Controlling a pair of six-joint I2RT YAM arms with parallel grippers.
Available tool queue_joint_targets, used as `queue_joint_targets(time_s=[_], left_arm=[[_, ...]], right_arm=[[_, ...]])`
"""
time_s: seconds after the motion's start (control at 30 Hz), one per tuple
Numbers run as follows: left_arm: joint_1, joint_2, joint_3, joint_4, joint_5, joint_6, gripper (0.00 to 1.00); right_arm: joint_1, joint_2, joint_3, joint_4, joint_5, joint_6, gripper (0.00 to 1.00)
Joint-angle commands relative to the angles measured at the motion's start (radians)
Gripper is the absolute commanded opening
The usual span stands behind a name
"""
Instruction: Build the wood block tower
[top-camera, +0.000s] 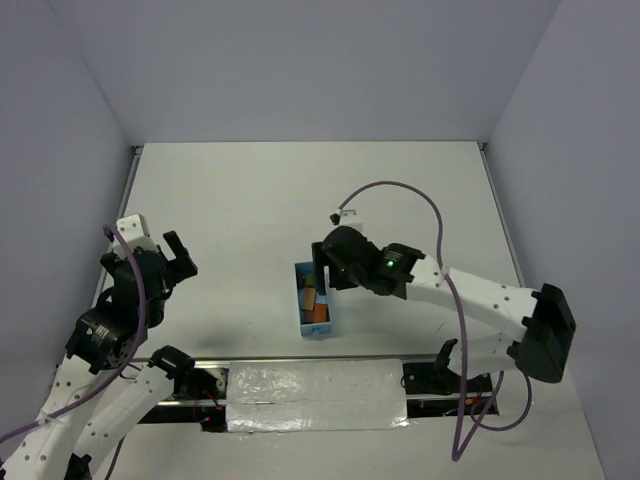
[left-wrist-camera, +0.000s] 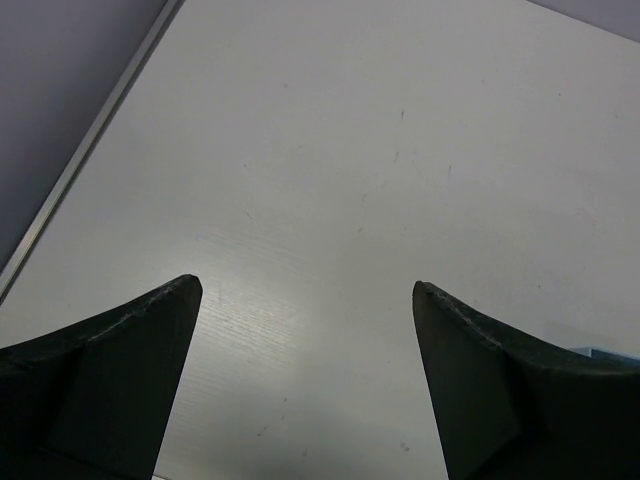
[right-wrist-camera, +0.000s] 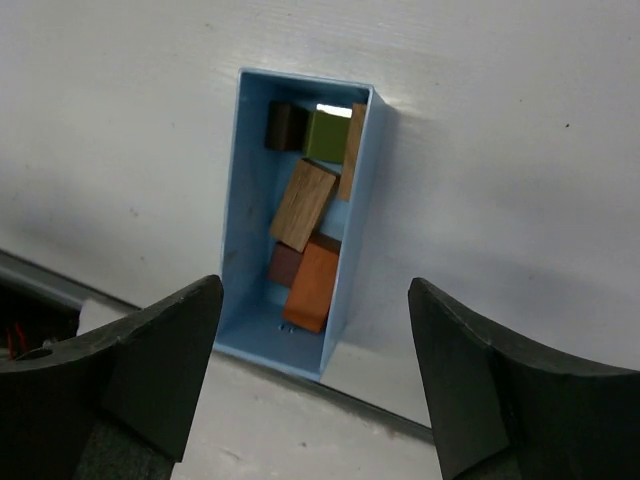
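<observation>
No text, label, brand, number or sign can be read anywhere; the tray (right-wrist-camera: 245, 200), the wooden blocks (right-wrist-camera: 303, 204) inside it and the worktop (top-camera: 300, 200) carry no lettering.

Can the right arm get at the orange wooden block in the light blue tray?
Probably yes: the right gripper hangs open over the light blue rectangular tray, and the orange wooden block lies exposed on top, close to one wall.

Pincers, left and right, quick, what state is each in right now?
Left pincer: open, holding nothing.
Right pincer: open, holding nothing, aimed at the blue tray of wood blocks.
</observation>
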Motion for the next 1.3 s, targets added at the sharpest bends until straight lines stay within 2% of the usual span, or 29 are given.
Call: queue_joint_targets(time_s=[0.0, 0.2, 0.3, 0.33, 0.37, 0.43, 0.57, 0.6, 0.63, 0.73, 0.93, 1.0, 1.1, 1.27], left_arm=[[-0.001, 0.011, -0.001, 0.049, 0.025, 0.023, 0.99], [-0.001, -0.003, -0.007, 0.064, 0.051, 0.035, 0.99], [-0.002, 0.0, -0.008, 0.067, 0.06, 0.038, 1.0], [-0.002, 0.003, -0.008, 0.067, 0.065, 0.039, 0.99], [-0.002, 0.003, -0.008, 0.069, 0.066, 0.041, 0.99], [-0.002, 0.003, -0.008, 0.072, 0.071, 0.041, 1.0], [-0.002, 0.008, -0.01, 0.076, 0.08, 0.046, 1.0], [-0.002, 0.008, -0.01, 0.076, 0.082, 0.047, 1.0], [-0.002, 0.011, -0.008, 0.076, 0.083, 0.047, 1.0], [-0.002, 0.009, -0.011, 0.079, 0.086, 0.049, 0.99], [-0.001, 0.006, -0.01, 0.078, 0.086, 0.049, 0.99], [-0.002, 0.005, -0.011, 0.078, 0.085, 0.047, 0.99], [-0.002, 0.005, -0.008, 0.076, 0.08, 0.046, 0.99], [-0.001, 0.002, -0.01, 0.075, 0.077, 0.046, 0.99]], right_arm=[[0.04, 0.108, 0.07, -0.05, 0.168, 0.073, 0.82], [0.06, 0.252, 0.066, 0.019, 0.145, 0.09, 0.62], [0.06, 0.305, 0.054, 0.034, 0.148, 0.092, 0.48], [0.06, 0.312, 0.047, 0.042, 0.145, 0.09, 0.21], [0.06, 0.322, 0.044, 0.046, 0.142, 0.092, 0.15], [0.06, 0.345, 0.044, 0.048, 0.139, 0.093, 0.17], [0.048, 0.345, 0.043, 0.03, 0.166, 0.079, 0.14], [0.04, 0.331, 0.04, 0.03, 0.168, 0.072, 0.13], [0.02, 0.322, 0.031, 0.031, 0.171, 0.064, 0.0], [0.007, 0.283, 0.043, 0.0, 0.22, 0.017, 0.0], [-0.046, 0.303, 0.19, -0.223, 0.48, -0.099, 0.0], [-0.049, 0.364, 0.236, -0.309, 0.617, -0.128, 0.0], [-0.049, 0.505, 0.404, -0.479, 0.77, -0.091, 0.0], [-0.014, 0.748, 0.615, -0.673, 0.875, -0.021, 0.03]])
